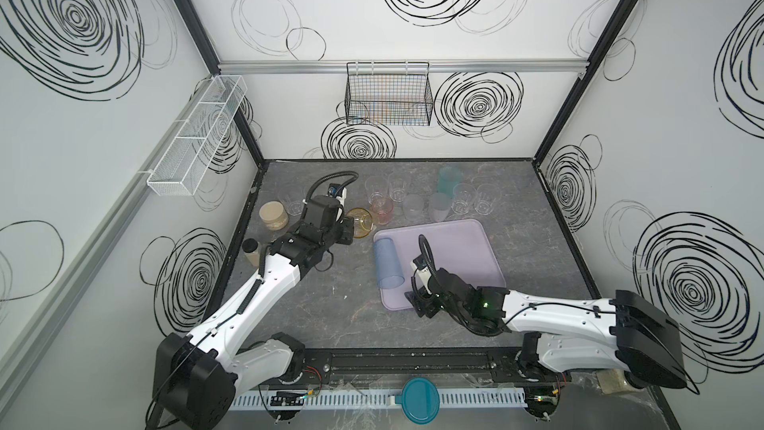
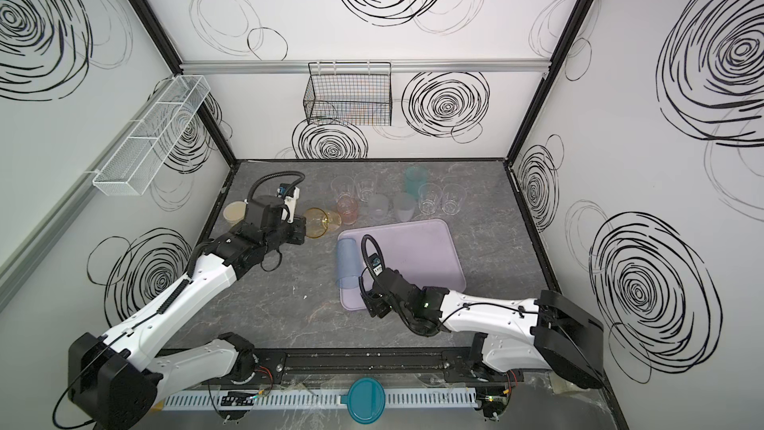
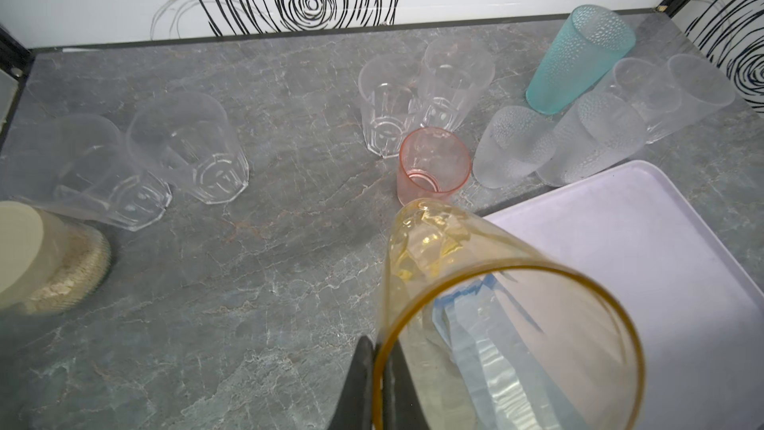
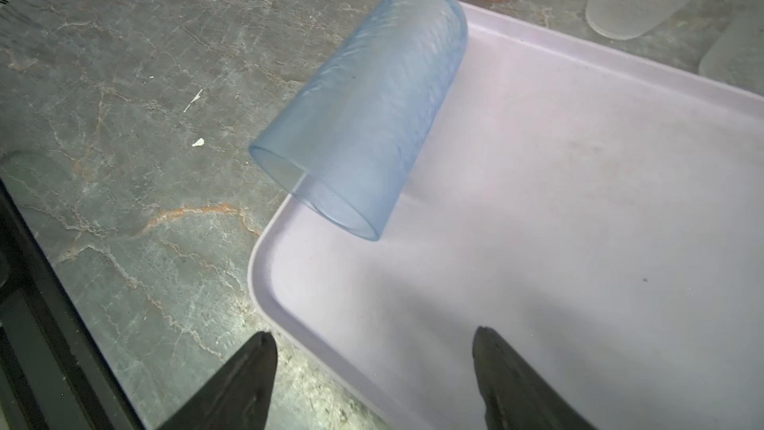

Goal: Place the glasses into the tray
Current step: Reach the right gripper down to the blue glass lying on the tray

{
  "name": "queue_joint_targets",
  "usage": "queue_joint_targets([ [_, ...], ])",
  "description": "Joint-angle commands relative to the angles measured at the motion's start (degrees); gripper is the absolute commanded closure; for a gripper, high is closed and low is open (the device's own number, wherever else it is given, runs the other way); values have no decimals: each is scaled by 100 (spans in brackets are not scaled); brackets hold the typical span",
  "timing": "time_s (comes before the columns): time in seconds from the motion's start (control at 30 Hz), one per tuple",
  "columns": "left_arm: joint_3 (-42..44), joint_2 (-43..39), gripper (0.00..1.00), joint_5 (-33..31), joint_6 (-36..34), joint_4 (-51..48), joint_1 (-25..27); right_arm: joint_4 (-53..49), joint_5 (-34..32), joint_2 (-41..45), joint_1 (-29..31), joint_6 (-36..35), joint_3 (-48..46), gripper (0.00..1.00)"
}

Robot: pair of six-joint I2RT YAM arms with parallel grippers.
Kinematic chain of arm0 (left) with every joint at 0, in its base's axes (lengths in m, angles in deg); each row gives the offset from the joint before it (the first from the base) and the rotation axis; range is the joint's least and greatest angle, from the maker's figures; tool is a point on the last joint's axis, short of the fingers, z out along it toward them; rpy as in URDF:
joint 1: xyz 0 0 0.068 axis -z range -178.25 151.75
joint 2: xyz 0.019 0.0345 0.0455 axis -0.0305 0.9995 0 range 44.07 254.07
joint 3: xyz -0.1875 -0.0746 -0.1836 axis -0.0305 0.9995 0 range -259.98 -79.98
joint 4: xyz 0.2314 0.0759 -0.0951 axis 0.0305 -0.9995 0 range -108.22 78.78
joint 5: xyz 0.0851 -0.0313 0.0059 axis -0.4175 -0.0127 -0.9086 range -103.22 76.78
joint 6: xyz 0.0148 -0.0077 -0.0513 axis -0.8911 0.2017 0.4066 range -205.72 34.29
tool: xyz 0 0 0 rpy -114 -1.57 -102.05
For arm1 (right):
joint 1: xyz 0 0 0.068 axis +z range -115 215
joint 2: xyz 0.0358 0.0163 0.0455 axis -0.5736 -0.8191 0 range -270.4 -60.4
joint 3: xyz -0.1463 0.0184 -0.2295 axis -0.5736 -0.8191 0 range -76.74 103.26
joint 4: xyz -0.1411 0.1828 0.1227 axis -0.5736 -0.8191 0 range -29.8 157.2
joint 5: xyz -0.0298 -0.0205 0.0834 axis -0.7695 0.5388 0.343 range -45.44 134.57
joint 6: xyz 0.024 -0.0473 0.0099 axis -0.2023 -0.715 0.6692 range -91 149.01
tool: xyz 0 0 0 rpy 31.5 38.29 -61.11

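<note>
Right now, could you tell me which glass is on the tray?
The blue tumbler, lying on its side across the rim of the lilac tray; all others are off it.

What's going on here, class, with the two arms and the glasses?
The left gripper pinches the amber glass by its rim, tilted, beside the tray. The right gripper hangs open over the tray's near edge; the blue glass lies on its side across the tray's rim. The other glasses stand on the table.

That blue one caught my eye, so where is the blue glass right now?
In both top views the blue glass lies on its side across the left rim of the lilac tray, its mouth towards the open right gripper.
</note>
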Motion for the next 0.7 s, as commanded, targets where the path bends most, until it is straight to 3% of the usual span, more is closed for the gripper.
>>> queue_joint_targets([
  [0.0, 221, -193, 100, 34, 312, 636, 7, 536, -721, -481, 117, 72, 279, 21],
  [0.4, 253, -204, 100, 13, 235, 617, -2, 2001, -1147, -1622, -253, -377, 363, 33],
  [0.57, 145, -184, 100, 33, 251, 610, -15, 2540, -1477, -1812, -197, -492, 236, 41],
  [0.67, 62, -162, 100, 66, 269, 601, 2, 2896, -1612, -1767, -169, -441, 125, 52],
])
